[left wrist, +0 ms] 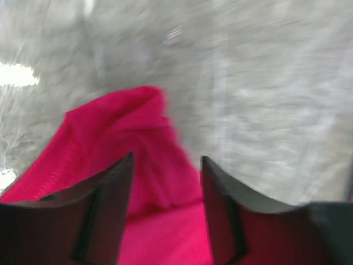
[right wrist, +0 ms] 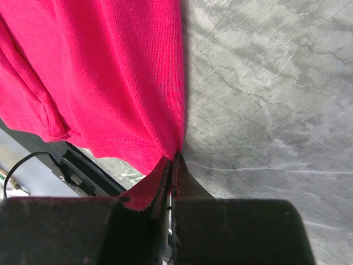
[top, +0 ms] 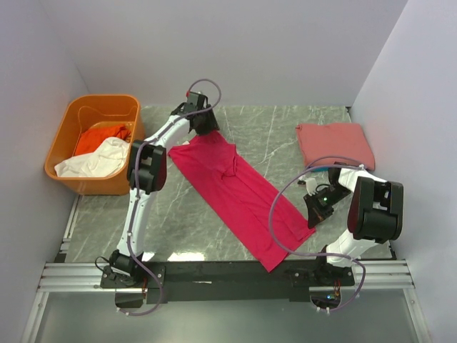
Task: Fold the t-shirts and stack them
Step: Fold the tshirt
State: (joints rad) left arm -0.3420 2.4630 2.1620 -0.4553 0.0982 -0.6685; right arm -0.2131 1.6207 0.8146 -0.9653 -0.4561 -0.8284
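A large crimson-pink t-shirt lies as a long diagonal strip on the marble table, from the far middle to the near edge. My left gripper hovers over its bunched far end; in the left wrist view the gripper is open, with crimson cloth below and between the fingers. My right gripper is at the shirt's near right corner. In the right wrist view it is shut on the hem of the crimson shirt. A folded salmon-pink t-shirt lies at the far right.
An orange plastic tub stands at the far left, holding an orange shirt and a white shirt. White walls close in the left, back and right sides. A metal rail with the arm bases runs along the near edge.
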